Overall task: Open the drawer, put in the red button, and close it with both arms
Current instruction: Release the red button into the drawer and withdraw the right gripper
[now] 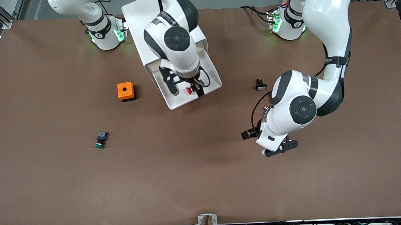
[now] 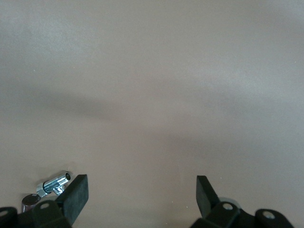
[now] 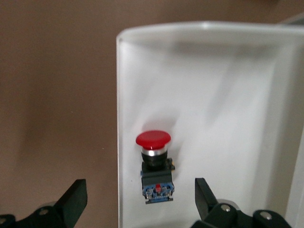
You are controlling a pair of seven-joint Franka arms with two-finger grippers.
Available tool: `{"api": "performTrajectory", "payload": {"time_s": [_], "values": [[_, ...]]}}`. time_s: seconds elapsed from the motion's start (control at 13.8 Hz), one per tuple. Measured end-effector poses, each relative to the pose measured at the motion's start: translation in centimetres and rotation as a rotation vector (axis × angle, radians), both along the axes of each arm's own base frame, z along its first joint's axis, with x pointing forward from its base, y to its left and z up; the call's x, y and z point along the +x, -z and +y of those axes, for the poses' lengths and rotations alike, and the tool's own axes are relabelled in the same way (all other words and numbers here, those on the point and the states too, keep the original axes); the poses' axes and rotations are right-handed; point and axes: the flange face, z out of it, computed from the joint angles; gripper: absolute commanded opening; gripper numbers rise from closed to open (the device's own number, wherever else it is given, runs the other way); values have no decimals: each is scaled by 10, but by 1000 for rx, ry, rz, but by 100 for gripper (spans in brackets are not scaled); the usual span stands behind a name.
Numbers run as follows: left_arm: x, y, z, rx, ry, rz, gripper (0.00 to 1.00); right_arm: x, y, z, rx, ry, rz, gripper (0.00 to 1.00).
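**Red button in the open drawer, both grippers spread and empty**

Right gripper point(image 1: 186, 89) hangs over the pulled-out drawer point(image 1: 173, 102), fingers point(image 3: 71, 202) spread wide, nothing between them. Red button point(image 3: 154, 166) lies on the drawer floor under the gap, touching neither finger. Red cap, chrome collar, black-and-blue body; it looks tipped on its side, though the wrist angle makes that hard to confirm. It sits about midway between the drawer's side walls, near the front lip. In the front view the button point(image 1: 189, 90) is mostly covered by the gripper; only a bit of red cap shows.

Drawer sticks out of the white cabinet point(image 1: 138, 17) toward the front camera. Right arm's wrist hides most of the cabinet top and the inner part of the drawer.

Left gripper point(image 1: 280, 149) waits over bare table point(image 1: 203, 180) toward the left arm's end, fingers point(image 2: 76, 197) wide apart, holding nothing. Its wrist view shows brown tabletop and a shiny metal fitting at the lower left, by the finger.

Other items on the table: orange box point(image 1: 125, 91) with a hole, beside the drawer toward the right arm's end; green-capped button point(image 1: 101, 139) nearer the front camera than the box; small black part point(image 1: 260, 84) with a white face, beside the drawer toward the left arm's end, too small to identify.
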Motion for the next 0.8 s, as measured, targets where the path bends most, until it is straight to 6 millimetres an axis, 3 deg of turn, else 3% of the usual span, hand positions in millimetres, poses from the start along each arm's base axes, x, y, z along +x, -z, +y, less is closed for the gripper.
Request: {"api": "performTrajectory", "payload": {"time_s": [0.15, 0.44, 0.58, 0.8], "values": [[1, -4, 4, -2, -5, -6, 100, 41, -14, -48, 9, -126, 10, 100], [1, -6, 2, -3, -5, -8, 100, 127, -46, -196, 47, -283, 30, 100], [0, -6, 0, -1, -23, -5, 100, 149, -54, -271, 41, -385, 44, 100], [-3, -5, -5, 4, -75, 7, 100, 158, -64, -372, 22, -573, 100, 100]]}}
